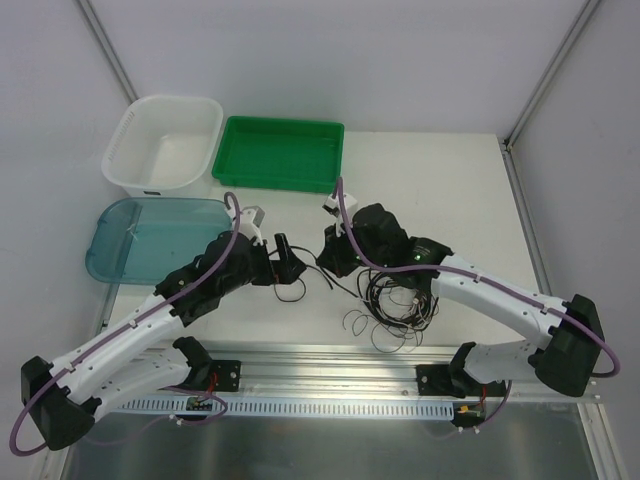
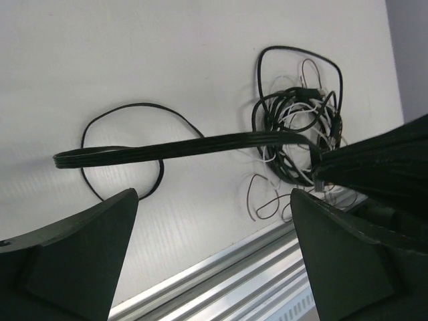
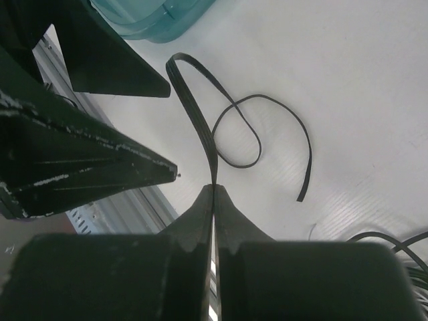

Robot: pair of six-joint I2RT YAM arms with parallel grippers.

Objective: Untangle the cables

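Though flat and ribbed, black cable [image 2: 200, 143] in right gripper [image 3: 214, 194]

From above, the right gripper [image 1: 335, 252] sits just left of its own wrist, and its shut fingers show. The right arm [image 1: 490, 290] covers part of the cable pile [image 1: 395, 300] by the near edge of the bench. The pile's thinnest strands are too small to tell apart. In the left wrist view, one end of the flat black cable [image 2: 200, 144] goes behind the right gripper's dark body. The left fingers [image 2: 80, 261] are cut off at the bottom. In the right wrist view, the right fingers [image 3: 194, 227] are blurry, and the blue tub [image 3: 154, 17] is cut off at the top.
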